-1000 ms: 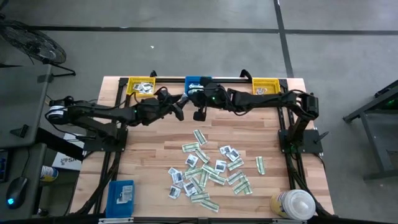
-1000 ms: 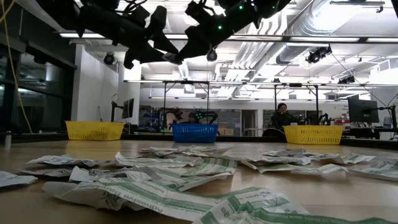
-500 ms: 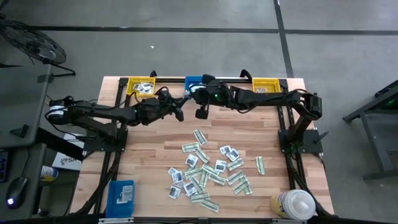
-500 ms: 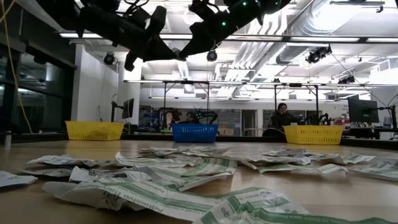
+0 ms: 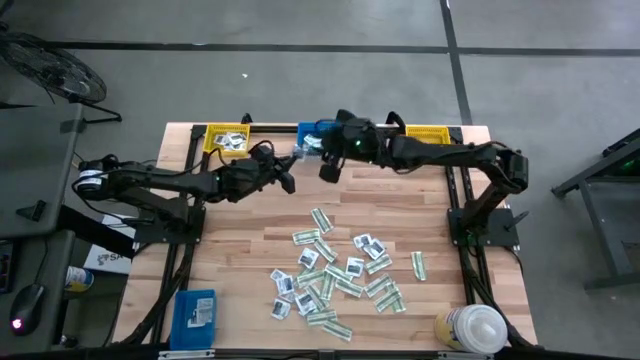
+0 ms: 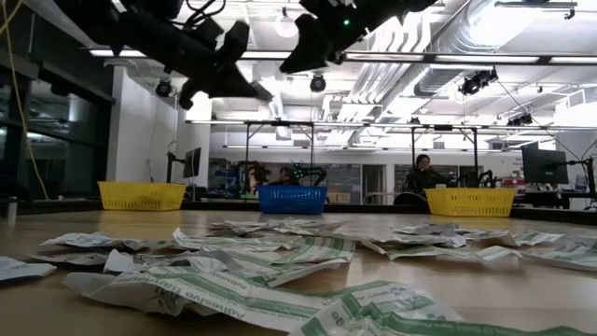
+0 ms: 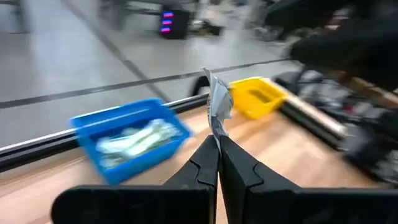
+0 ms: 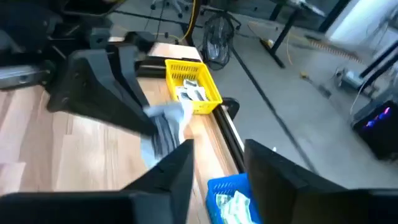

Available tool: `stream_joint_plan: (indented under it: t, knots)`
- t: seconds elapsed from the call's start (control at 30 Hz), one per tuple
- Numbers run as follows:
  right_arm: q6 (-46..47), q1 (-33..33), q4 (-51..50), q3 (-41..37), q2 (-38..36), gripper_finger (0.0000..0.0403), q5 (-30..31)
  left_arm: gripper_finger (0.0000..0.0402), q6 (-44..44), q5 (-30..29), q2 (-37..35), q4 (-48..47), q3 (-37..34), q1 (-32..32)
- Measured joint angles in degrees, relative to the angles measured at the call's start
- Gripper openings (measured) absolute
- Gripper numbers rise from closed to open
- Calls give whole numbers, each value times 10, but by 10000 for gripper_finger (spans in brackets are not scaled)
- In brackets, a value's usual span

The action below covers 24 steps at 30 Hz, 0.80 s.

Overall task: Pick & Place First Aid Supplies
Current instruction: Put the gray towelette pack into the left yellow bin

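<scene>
**Handover done: packet now w/ left gripper**

Table (image 5: 240,250) first: both arms meet high over its far edge, just in front of the blue bin (image 5: 318,133), w/ one yellow bin (image 5: 228,138) to the left and another yellow bin (image 5: 428,135) to the right. The pile of first aid packets (image 5: 340,275) lies loose on the near-centre of the wood, well apart from both grippers.

What changed in the last sec: the left gripper (image 5: 287,183) was spread and has snapped together. Left wrist view shows its fingers pressed tight on the lower end of one small paper packet (image 7: 219,106), which stands upright above the tips. The right gripper (image 5: 327,170) was clamped and has now parted; right wrist view shows its two fingers standing apart w/ nothing between them, and it has shifted off toward the blue bin side.

Judgement: this reads as an arm-to-arm pass, right to left. The packet is in the air, held only by the left, not yet in any bin. Next prob. a carry to the left yellow bin, which already holds similar packets. Grip is on one edge only, so the packet could flop or slip on a fast swing.
</scene>
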Motion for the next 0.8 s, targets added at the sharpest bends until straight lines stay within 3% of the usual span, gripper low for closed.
stream_joint_plan:
  t: [0.1, 0.3, 0.5, 0.8]
  knots:
    - [23, -22, -39, 0, -20, 163, -10, 1, -45, -47, -20, -67, 0, 15]
    - [30, -62, -98, 0, -51, 196, -11, 1, -182, -72, -65, -218, 0, 80]
    - [31, -91, -138, 0, -58, 201, -11, 0, -257, -65, -87, -322, 0, 149]
    - [28, -116, -156, 0, -58, 202, -12, 0, -360, -1, -81, -411, 0, 289]
